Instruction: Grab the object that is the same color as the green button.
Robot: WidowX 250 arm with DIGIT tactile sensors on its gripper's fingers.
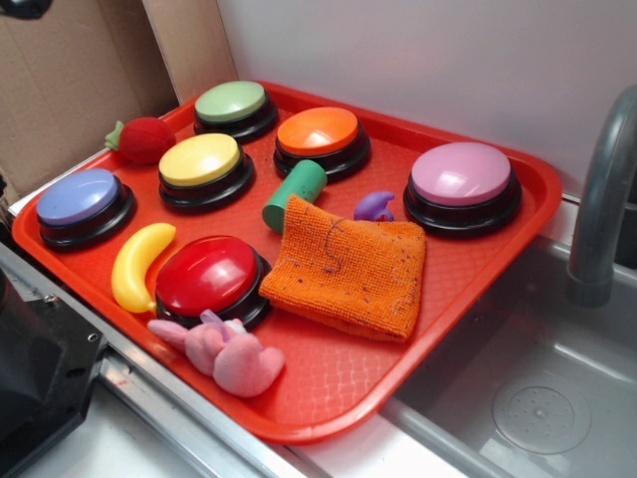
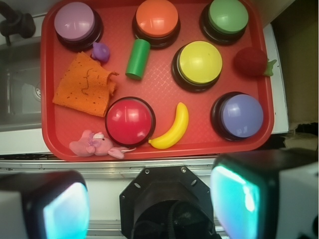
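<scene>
Green cylinder (image 2: 137,59) on tray (image 2: 50,99) (lying sideways), gripper (image 2: 149,209) open above

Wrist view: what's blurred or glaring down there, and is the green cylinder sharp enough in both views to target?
Wrist view: the gripper fingers fill the bottom, out of focus, glowing cyan; the green cylinder and tray are sharp. Exterior view: even, soft light, small glare spots on the green button and its neighbours; the cylinder is clear, slightly soft.

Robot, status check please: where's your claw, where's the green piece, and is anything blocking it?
Gripper open, high above tray's near edge, holding nothing. Green cylinder lying free between orange button and red button. Orange cloth close by, not covering it.
</scene>
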